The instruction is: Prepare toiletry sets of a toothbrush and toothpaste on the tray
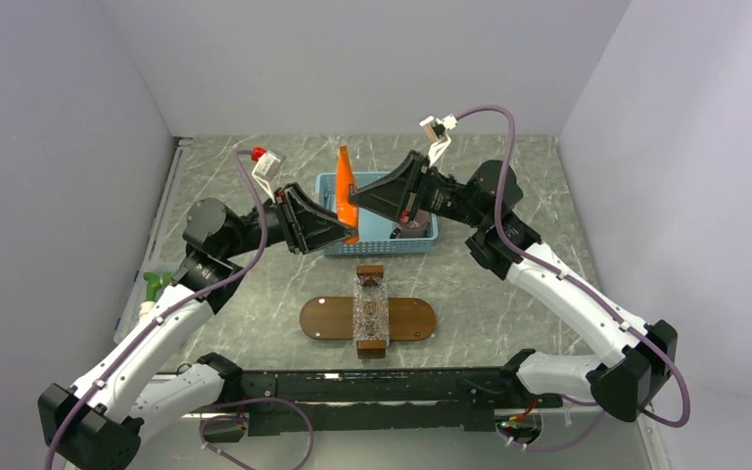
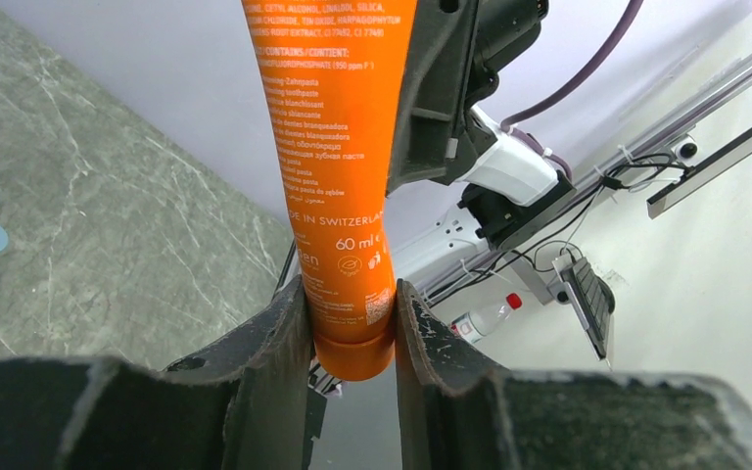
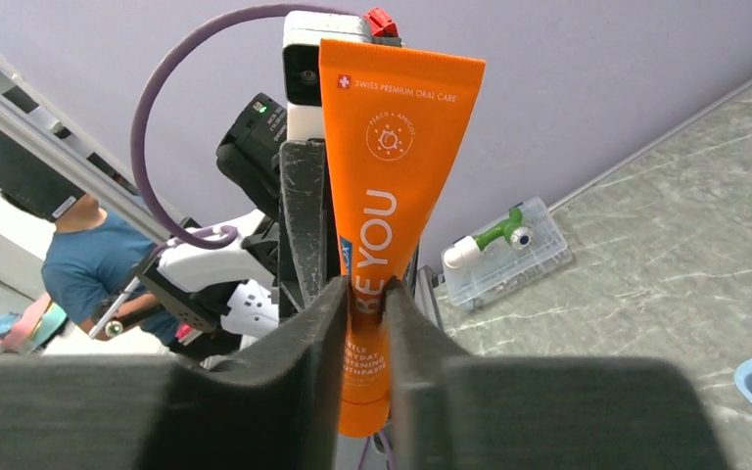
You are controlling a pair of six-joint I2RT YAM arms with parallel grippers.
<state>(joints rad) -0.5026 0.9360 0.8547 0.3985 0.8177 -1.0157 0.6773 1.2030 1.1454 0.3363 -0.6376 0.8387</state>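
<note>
Left pincer [image 2: 352,305] clamps the toothpaste [image 2: 338,166] at its cap end, right pincer [image 3: 364,305] mid-tube; the right should release only once the left holds firm.

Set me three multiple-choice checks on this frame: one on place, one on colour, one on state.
1. Where is the toothpaste?
A. Held upright in the air near the basket
B. Lying inside the basket
C. Lying beside the basket
2. What colour is it?
A. White
B. Orange
C. Green
3. Whose fingers pinch it?
A. Left only
B. Right only
C. Both

Key:
1. A: it stands raised between the two arms.
2. B: the tube is bright orange.
3. C: the left gripper clamps the cap end and the right gripper the body.
</note>
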